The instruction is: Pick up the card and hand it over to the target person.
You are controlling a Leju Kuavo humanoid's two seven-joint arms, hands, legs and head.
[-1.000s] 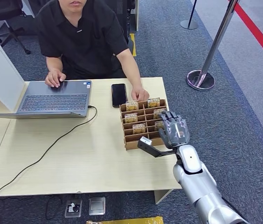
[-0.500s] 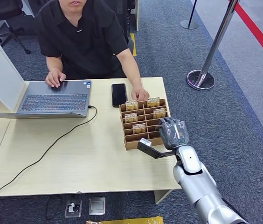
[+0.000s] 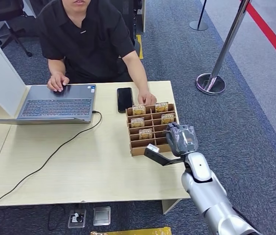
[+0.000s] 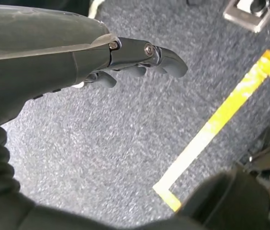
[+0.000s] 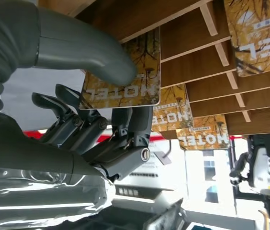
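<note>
A wooden card holder [image 3: 136, 152] stands near the table's right edge with several yellow hotel cards [image 3: 139, 109] upright in its slots. My right hand [image 3: 181, 138] is curled over the holder's near right slots. In the right wrist view its thumb [image 5: 90, 48] presses on one yellow card [image 5: 133, 81] and darker fingers [image 5: 126, 139] lie behind it, so the card is pinched. The person [image 3: 88, 34] sits across the table in a black shirt, one hand [image 3: 146, 99] touching the holder's far edge. My left hand [image 4: 126, 57] hangs over the carpet, fingers straight, holding nothing.
A black phone [image 3: 125, 99] lies just beyond the holder. An open laptop [image 3: 58, 104] with a black cable [image 3: 55, 154] sits to the left, beside a white box [image 3: 0, 81]. A stanchion base [image 3: 210, 83] stands on the carpet at the right.
My right hand's fingers, spread upward a second ago, have curled down over the holder's near right slots. The person and the table items have not moved.
</note>
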